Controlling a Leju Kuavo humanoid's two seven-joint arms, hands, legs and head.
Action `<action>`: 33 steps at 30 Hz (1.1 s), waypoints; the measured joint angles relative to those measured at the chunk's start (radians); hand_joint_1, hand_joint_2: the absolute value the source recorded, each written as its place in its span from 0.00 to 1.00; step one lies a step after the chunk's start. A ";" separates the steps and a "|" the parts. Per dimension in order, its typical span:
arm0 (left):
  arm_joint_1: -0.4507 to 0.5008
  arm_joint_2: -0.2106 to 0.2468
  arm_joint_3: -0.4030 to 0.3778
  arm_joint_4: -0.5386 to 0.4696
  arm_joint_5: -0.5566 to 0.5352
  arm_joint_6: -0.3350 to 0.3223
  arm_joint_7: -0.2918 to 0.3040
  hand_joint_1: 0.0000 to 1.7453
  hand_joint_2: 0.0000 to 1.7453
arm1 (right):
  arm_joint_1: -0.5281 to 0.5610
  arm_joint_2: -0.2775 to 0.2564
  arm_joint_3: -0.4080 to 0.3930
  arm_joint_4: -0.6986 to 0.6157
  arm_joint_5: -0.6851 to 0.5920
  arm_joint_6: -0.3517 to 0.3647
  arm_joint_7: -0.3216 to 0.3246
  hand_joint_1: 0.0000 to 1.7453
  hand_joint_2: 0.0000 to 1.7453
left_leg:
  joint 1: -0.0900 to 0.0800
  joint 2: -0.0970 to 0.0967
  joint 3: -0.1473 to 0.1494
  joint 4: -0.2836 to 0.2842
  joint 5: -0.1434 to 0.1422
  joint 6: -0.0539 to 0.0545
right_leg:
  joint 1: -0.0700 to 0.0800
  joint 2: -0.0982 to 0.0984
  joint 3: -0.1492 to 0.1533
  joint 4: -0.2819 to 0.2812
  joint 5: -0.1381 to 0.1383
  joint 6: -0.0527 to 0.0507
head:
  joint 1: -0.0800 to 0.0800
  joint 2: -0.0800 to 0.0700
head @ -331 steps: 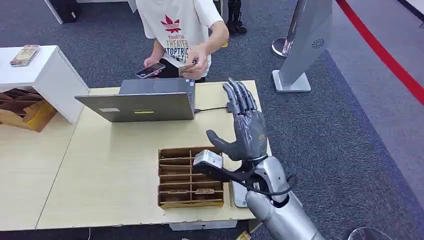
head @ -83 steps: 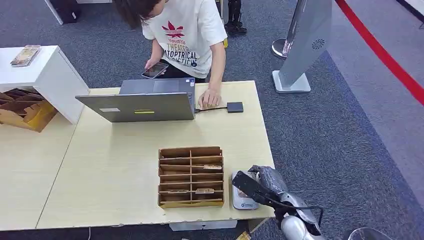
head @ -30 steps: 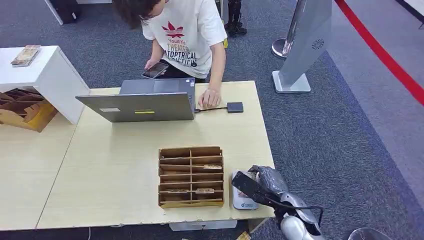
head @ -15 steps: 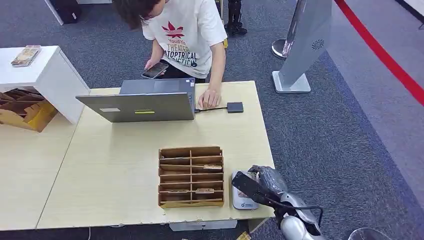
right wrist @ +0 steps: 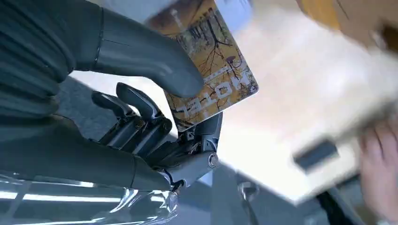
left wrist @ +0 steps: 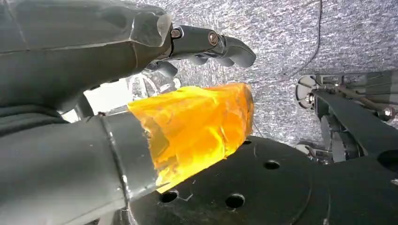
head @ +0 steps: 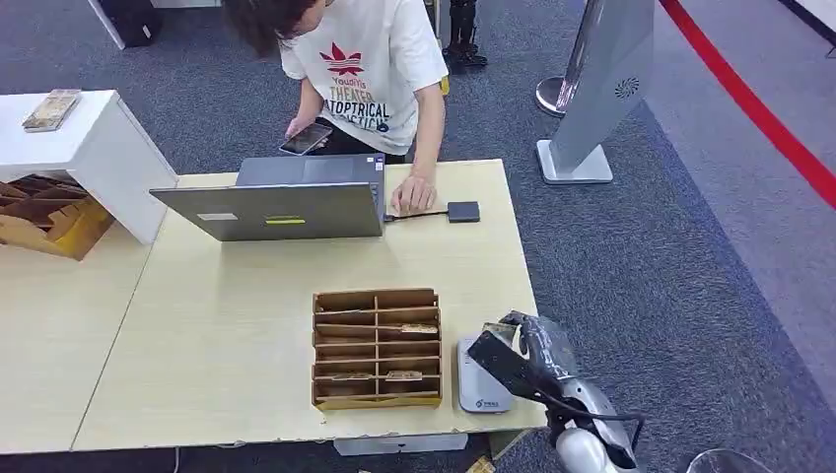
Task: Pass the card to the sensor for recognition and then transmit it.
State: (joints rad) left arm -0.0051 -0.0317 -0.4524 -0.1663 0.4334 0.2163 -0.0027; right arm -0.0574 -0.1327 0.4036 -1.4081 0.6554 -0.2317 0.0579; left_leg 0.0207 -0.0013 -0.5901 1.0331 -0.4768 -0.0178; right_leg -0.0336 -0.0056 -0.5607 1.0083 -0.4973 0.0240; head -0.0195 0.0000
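Yellow-brown card (right wrist: 211,75) (printed "MOTEL") is pinched between thumb and fingers of the right hand (head: 537,355) at lower right of the head view, above the white sensor (head: 478,389); the left hand (left wrist: 141,51), fingers apart, holds nothing.

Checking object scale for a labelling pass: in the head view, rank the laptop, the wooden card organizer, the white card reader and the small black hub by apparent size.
1. laptop
2. wooden card organizer
3. white card reader, partly hidden by the right hand
4. small black hub
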 joint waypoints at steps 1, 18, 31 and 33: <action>0.000 -0.002 0.000 0.000 0.000 0.002 -0.002 0.00 0.00 | 0.007 0.015 -0.013 -0.019 0.000 -0.046 -0.028 1.00 1.00 | 0.000 0.000 0.000 0.000 0.000 0.000 | 0.000 0.000 0.000 0.000 0.000 0.000 | 0.000 0.000; -0.002 -0.012 -0.004 0.000 -0.010 0.012 -0.014 0.00 0.00 | 0.014 0.139 -0.054 -0.264 -0.073 -0.240 -0.240 1.00 1.00 | 0.000 0.000 0.000 0.000 0.000 0.000 | 0.000 0.000 0.000 0.000 0.000 0.000 | 0.000 0.000; -0.017 -0.004 -0.045 0.000 -0.052 -0.003 -0.005 0.00 0.00 | -0.218 0.175 0.050 -0.172 -0.116 -0.150 -0.216 1.00 1.00 | 0.000 0.000 0.000 0.000 0.002 0.000 | 0.000 0.000 0.000 0.001 0.001 -0.001 | 0.000 0.000; -0.019 0.000 -0.056 0.000 -0.064 -0.004 0.000 0.00 0.00 | -0.273 0.187 0.062 -0.125 -0.128 -0.141 -0.197 1.00 1.00 | 0.000 0.001 0.000 0.000 0.002 0.000 | 0.000 0.001 0.000 0.001 0.001 0.000 | 0.000 0.000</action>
State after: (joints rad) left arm -0.0246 -0.0320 -0.5089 -0.1667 0.3697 0.2121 -0.0031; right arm -0.3309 0.0545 0.4657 -1.5333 0.5273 -0.3731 -0.1389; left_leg 0.0208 -0.0008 -0.5897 1.0331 -0.4747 -0.0178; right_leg -0.0334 -0.0048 -0.5605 1.0092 -0.4958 0.0241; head -0.0198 0.0000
